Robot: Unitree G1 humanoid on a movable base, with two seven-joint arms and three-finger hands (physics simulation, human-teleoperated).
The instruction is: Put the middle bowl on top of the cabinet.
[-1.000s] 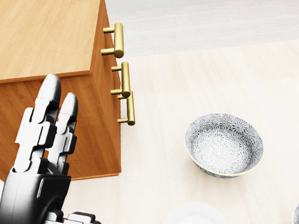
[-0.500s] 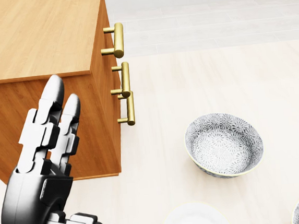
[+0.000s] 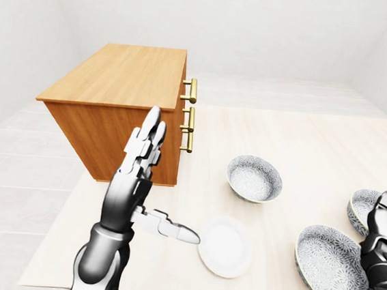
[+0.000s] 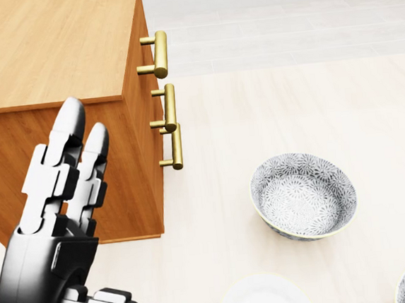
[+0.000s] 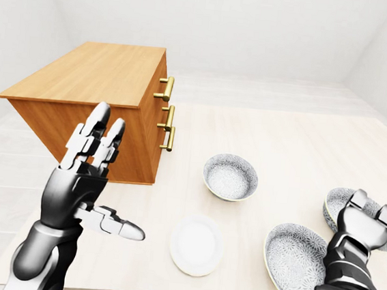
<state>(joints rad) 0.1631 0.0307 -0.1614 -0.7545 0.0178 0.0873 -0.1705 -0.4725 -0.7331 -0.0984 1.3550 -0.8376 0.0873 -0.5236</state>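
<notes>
**Left hand idling by the cabinet, no bowl taken yet**

Over the last second almost nothing is changing: the robot's grey-and-white left hand (image 4: 57, 235) is only wavering a touch in the head view and is hanging in the same spot, raised before the near side of the orange-brown wooden cabinet (image 3: 118, 76) with brass bar handles (image 4: 160, 54). Its two long fingers (image 4: 66, 135) are pointing up, lying close together, with the thumb stretched out to the right; they are pinching nothing.

Three grey flower-patterned bowls are sitting on the pale wooden bench (image 3: 303, 142): a deep one (image 3: 254, 178) nearest the cabinet, a wide shallow one (image 3: 326, 264) at the near right, and a third (image 3: 360, 209) further right. The wide one seems to be the middle bowl, though that is a judgement. A flat white plate (image 3: 225, 246) is lying near the left hand.

The right hand (image 5: 362, 226) is hovering by the two right bowls; whether its fingers are curling I cannot tell. The task is apparently not advancing: the cabinet top is carrying no bowl.
</notes>
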